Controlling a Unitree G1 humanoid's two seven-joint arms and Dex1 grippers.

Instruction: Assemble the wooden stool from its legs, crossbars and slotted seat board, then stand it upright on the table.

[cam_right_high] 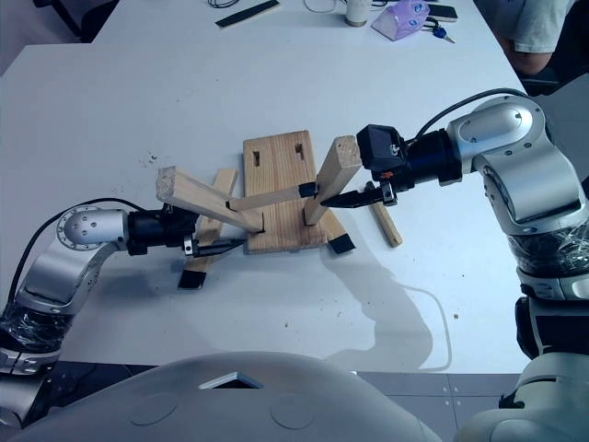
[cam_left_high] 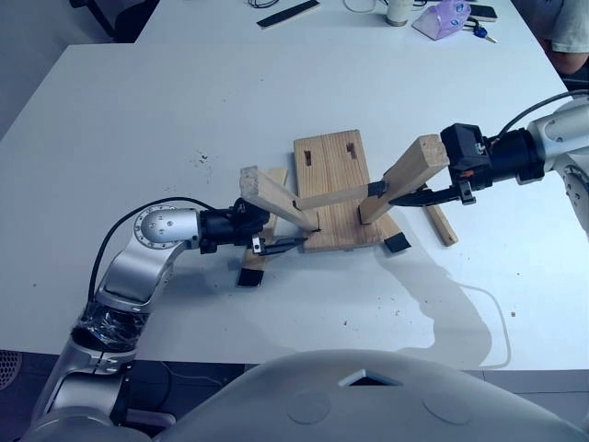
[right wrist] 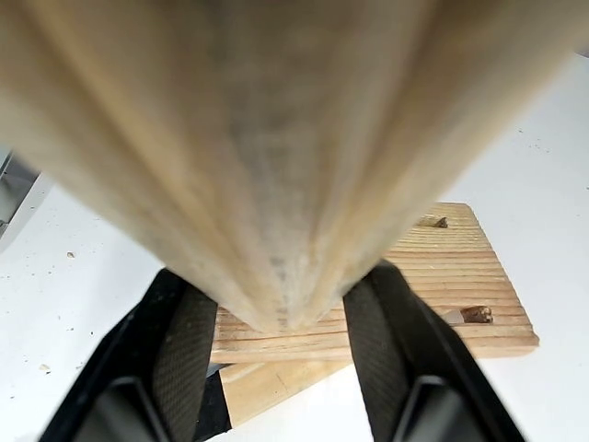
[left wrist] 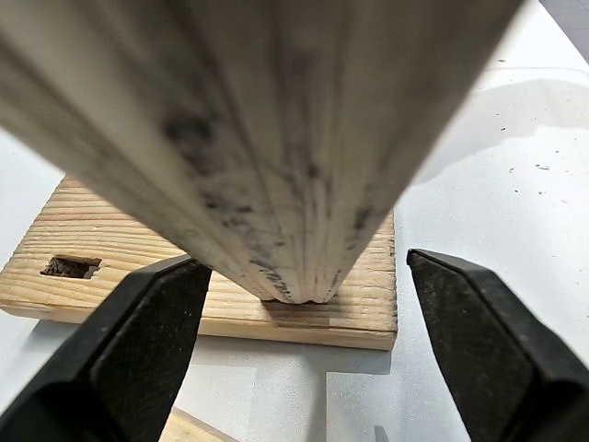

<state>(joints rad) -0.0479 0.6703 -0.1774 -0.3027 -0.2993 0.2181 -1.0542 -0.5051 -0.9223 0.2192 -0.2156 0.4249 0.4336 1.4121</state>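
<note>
Pinching right leg (cam_left_high: 409, 175): right claw (cam_left_high: 398, 194) | left claw (cam_left_high: 285, 244) spread around left leg (cam_left_high: 276, 198) | loose crossbar (cam_left_high: 442, 224) nearby

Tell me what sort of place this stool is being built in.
Likely an office or lab workroom: a plain white table, a second table behind it with a cup, a phone and a purple pouch.

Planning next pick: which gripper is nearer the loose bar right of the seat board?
Right: right gripper, gripping a leg, is beside the bar; left gripper is across the seat board.
</note>
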